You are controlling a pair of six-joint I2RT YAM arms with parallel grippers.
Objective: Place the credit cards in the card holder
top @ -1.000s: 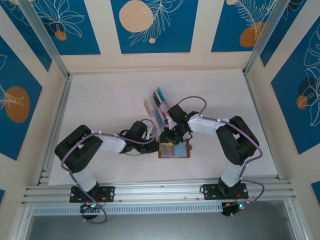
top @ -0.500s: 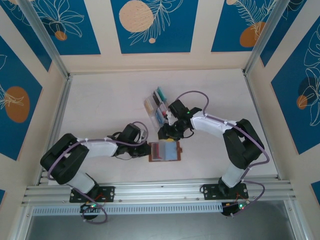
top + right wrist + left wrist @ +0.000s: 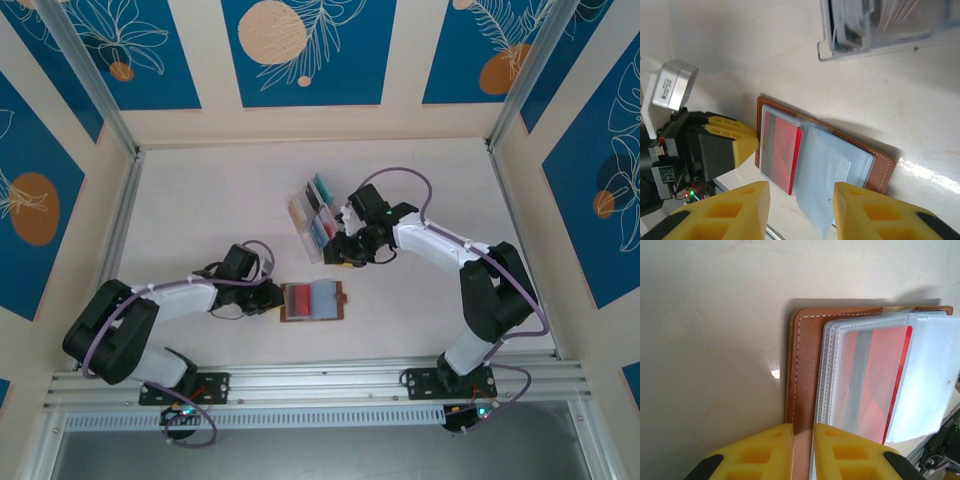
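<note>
Above: the card holder (image 3: 313, 301) lies open near the surface's (image 3: 200, 200) front, my left pincer (image 3: 275, 298) at its edge. Left wrist: it's part open over the soft leather border. Right wrist: my right pincer (image 3: 801, 200) gapes empty; the racked credit cards (image 3: 855, 15) look stiff and slick, so I'd pinch an edge.

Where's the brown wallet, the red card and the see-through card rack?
card holder (image 3: 805, 365): left wrist view, brown leather cover edge.
red card (image 3: 887, 375): left wrist view, its face behind the clear pocket.
clear rack (image 3: 880, 37): right wrist view, its front wall.
</note>
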